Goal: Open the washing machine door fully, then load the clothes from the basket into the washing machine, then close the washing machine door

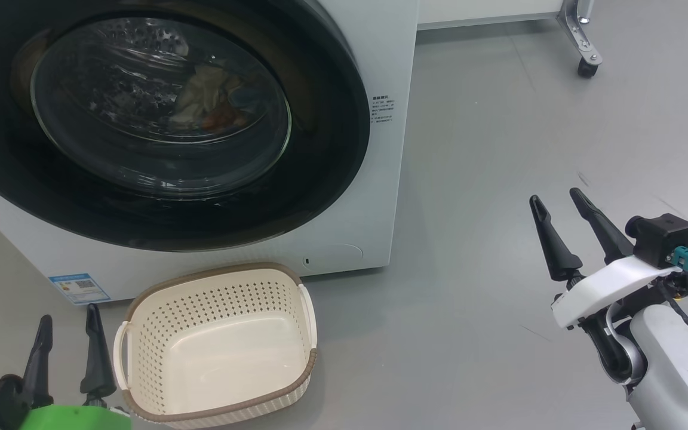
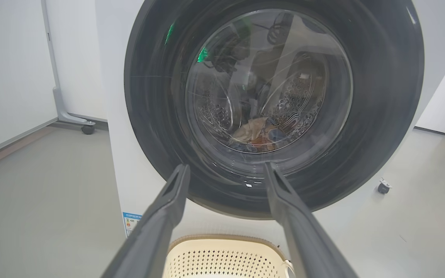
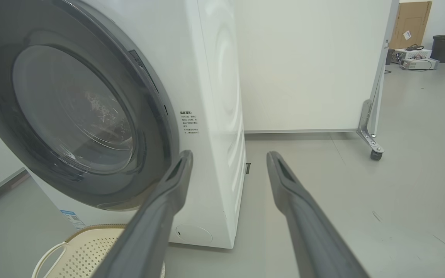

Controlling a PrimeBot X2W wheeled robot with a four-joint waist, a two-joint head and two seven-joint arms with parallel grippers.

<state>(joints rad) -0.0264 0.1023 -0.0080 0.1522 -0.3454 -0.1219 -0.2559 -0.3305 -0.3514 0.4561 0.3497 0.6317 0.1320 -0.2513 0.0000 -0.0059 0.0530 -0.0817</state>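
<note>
The white washing machine [image 1: 380, 71] stands ahead with its black-rimmed door [image 1: 332, 149] shut against the front. Through the glass I see the clothes [image 1: 206, 98] lying in the drum, and again in the left wrist view as a beige and blue heap [image 2: 255, 131]. The cream basket [image 1: 212, 298] sits on the floor below the door with nothing in it. My left gripper [image 1: 69, 313] is open just left of the basket, pointing at the door [image 2: 381, 96]. My right gripper [image 1: 555, 196] is open over bare floor, right of the machine [image 3: 214, 77].
A white wheeled panel with a caster [image 1: 586, 65] stands behind the machine on the right. Another panel's caster [image 2: 87, 129] is on the machine's other side. Grey floor [image 1: 487, 239] stretches right of the machine. A blue label [image 1: 79, 288] marks the lower corner.
</note>
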